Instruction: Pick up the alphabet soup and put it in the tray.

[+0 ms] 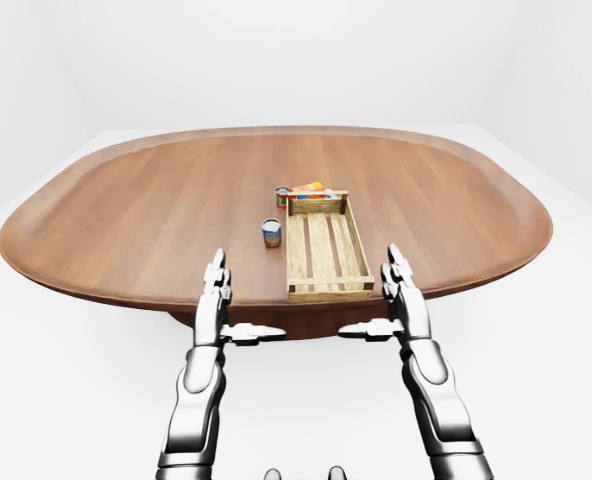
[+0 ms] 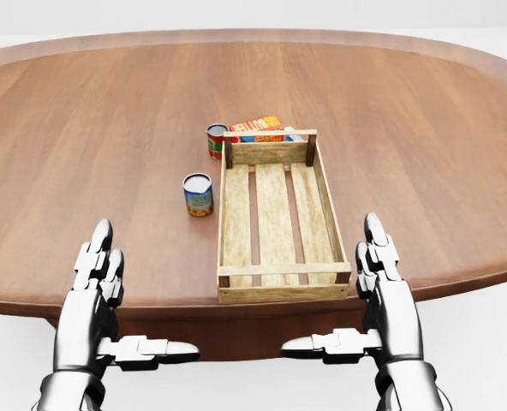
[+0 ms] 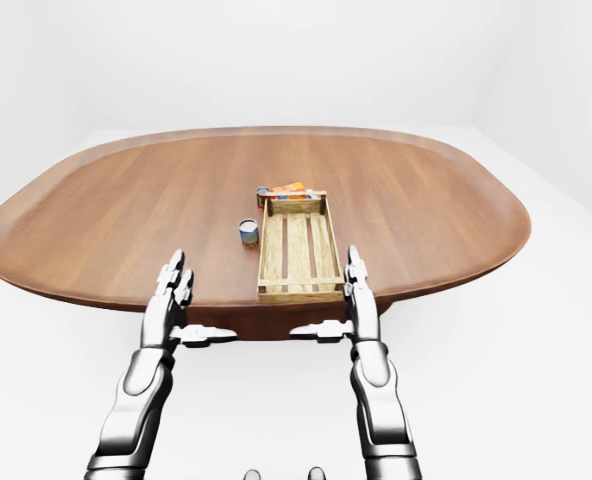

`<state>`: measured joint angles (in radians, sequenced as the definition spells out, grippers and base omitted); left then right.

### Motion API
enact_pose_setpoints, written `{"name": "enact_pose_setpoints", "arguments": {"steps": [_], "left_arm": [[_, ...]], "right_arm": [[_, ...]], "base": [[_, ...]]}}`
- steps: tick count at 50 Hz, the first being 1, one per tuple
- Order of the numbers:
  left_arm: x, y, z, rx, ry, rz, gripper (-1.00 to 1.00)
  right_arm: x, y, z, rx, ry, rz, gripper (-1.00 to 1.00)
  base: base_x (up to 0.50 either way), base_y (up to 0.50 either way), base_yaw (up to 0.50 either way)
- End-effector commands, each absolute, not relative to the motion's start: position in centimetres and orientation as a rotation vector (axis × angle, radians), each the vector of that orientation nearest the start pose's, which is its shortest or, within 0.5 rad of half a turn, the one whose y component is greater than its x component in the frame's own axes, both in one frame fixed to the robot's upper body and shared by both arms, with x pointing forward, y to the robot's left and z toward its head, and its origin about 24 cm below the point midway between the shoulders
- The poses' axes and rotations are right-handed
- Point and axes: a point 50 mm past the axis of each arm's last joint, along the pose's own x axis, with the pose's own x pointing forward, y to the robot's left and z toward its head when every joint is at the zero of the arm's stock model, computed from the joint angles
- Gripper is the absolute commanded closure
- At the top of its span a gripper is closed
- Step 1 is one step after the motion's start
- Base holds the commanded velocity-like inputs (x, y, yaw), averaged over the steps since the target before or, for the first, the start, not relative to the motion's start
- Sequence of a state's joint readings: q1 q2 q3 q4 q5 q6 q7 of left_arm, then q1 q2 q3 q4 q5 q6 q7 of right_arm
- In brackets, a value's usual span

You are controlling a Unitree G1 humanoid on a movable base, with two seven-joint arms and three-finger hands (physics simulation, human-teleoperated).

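An empty wooden slatted tray (image 2: pixel 275 216) lies on the brown oval table (image 2: pixel 82 145), near its lower edge in the head view. Left of the tray stands a small can (image 2: pixel 198 194) with a blue, green and yellow label. A second can (image 2: pixel 216 141), red, stands at the tray's upper left corner. I cannot read either label. My left hand (image 2: pixel 99 287) and right hand (image 2: pixel 382 287) hover open over the table's lower edge, fingers stretched out, thumbs pointing inward. The right hand is beside the tray's lower right corner. Neither hand touches anything.
An orange box (image 2: pixel 257 125) lies flat just above the tray's top wall. White floor (image 1: pixel 66 380) surrounds the table, and white walls (image 1: pixel 276 60) stand behind it.
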<state>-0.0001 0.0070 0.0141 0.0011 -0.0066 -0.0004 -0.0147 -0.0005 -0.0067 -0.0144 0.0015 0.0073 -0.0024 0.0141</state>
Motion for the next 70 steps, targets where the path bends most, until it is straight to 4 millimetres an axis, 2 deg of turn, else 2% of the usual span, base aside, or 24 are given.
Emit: {"name": "enact_pose_setpoints", "arguments": {"steps": [1, 58, 70], "left_arm": [[25.35, 15.94, 4.12, 0.001, 0.001, -0.002, -1.00], [25.19, 16.15, 4.65, -0.022, -0.011, 0.008, -1.00], [25.21, 16.18, 4.66, -0.022, -0.011, 0.009, -1.00]], "right_arm": [[25.41, -15.91, 4.15, 0.002, -0.004, -0.001, -1.00], [25.78, -15.80, 3.54, -0.020, 0.052, -0.003, -1.00], [25.81, -15.89, 3.54, -0.023, 0.059, -0.007, -1.00]], "base": [[0.00, 0.00, 0.00], [0.00, 0.00, 0.00], [0.47, 0.00, 0.00]]}}
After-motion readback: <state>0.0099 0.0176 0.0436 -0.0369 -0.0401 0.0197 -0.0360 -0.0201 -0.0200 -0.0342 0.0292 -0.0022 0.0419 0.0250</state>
